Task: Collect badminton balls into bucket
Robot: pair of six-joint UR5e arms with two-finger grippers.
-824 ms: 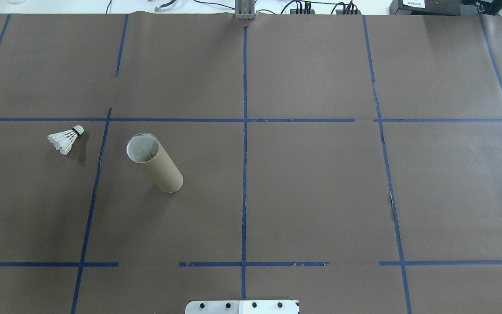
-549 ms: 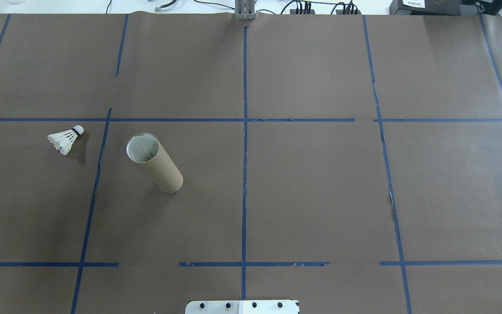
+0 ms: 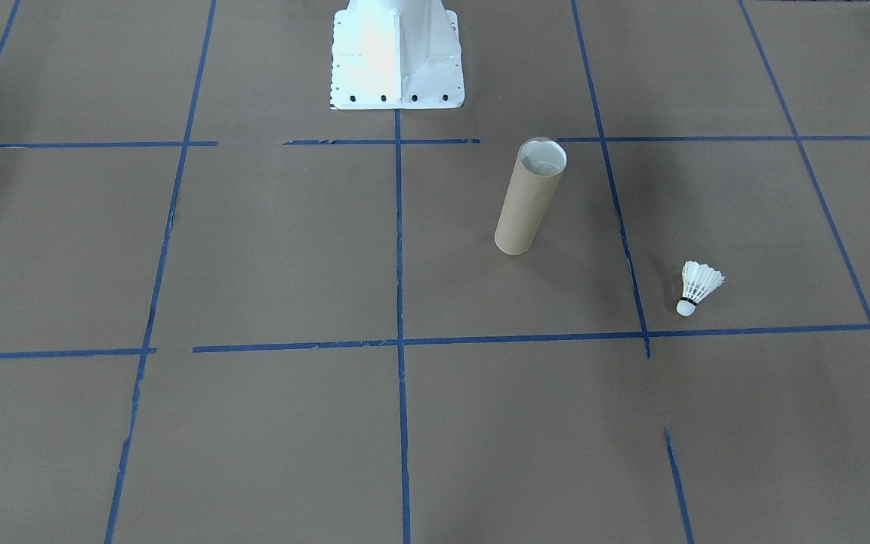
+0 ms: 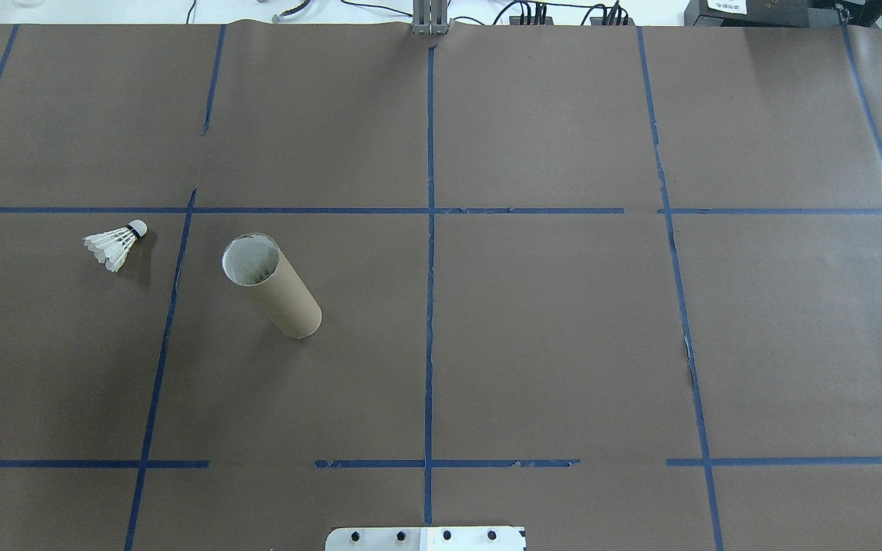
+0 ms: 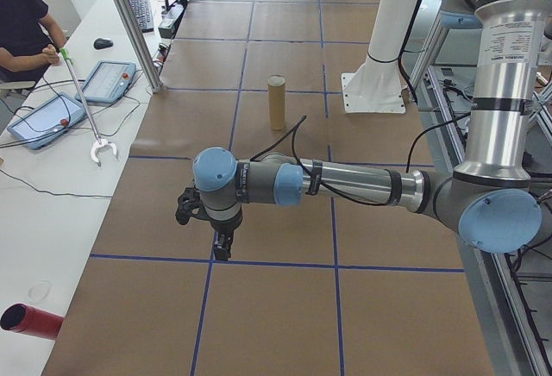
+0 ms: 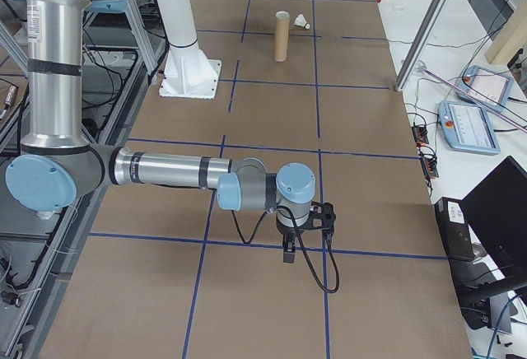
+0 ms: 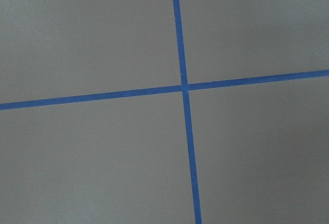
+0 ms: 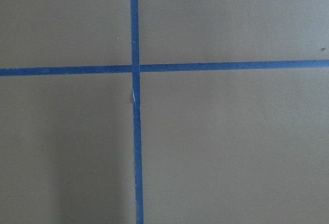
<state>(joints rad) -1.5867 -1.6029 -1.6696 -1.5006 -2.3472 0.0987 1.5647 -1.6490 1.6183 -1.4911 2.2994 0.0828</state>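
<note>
The shuttlecock (image 4: 115, 242), lying far from both arms' fingers, whose state I cannot tell, looks very light with fragile feathers, so the firm cork tip seems the best place to hold.

My table (image 4: 563, 344) wears matt brown paper, faintly creased, gridded with blue tape (image 4: 429, 306) that is torn and frayed in places. The bucket (image 4: 276, 291) is plain brown cardboard, dull outside and smooth white within. The shuttlecock (image 4: 113, 243) has white feathers, a rounded white cork tip and a thin black band. My base plate (image 3: 396, 57) is glossy white painted metal. My arm tubes (image 5: 354, 184) look like brushed silver metal with smooth blue plastic joint caps (image 5: 214, 169).
</note>
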